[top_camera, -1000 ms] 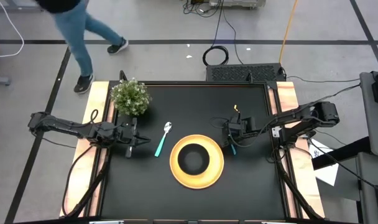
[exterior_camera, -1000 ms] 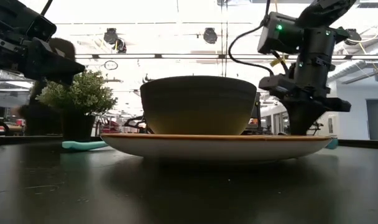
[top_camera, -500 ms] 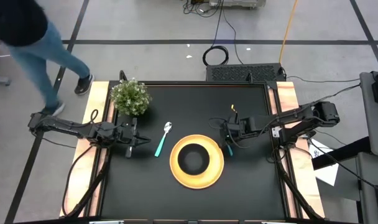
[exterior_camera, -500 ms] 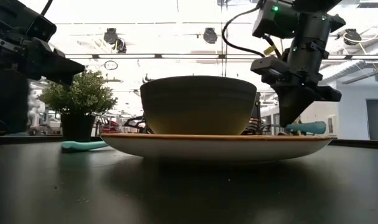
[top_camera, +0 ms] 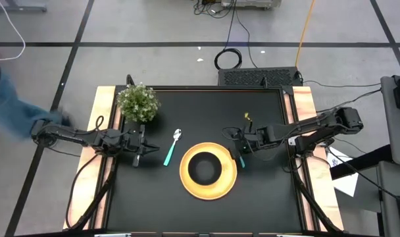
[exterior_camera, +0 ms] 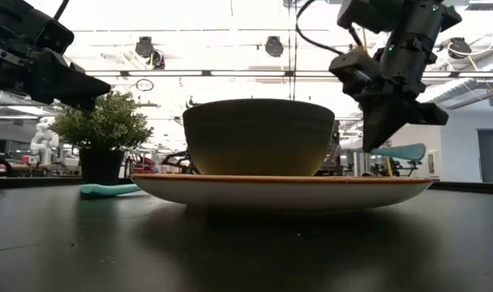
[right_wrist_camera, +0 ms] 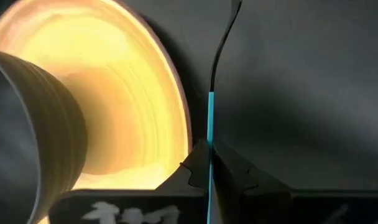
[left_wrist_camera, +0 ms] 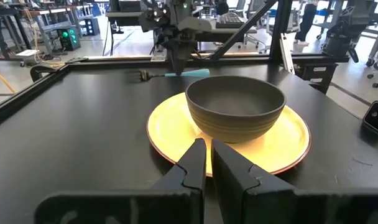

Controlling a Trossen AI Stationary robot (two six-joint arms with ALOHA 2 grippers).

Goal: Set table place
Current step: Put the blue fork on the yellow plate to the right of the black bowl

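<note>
My right gripper — clenched on the fork — hangs right of centre beside the plate; my left gripper waits mid-left, nearly closed, empty.

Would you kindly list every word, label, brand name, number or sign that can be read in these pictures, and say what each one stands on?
No text can be read in any view.
The plate, bowl, spoon, fork and plant pot carry no lettering.
White marks on a dark part at the right wrist view's lower edge are too blurred to read.
</note>
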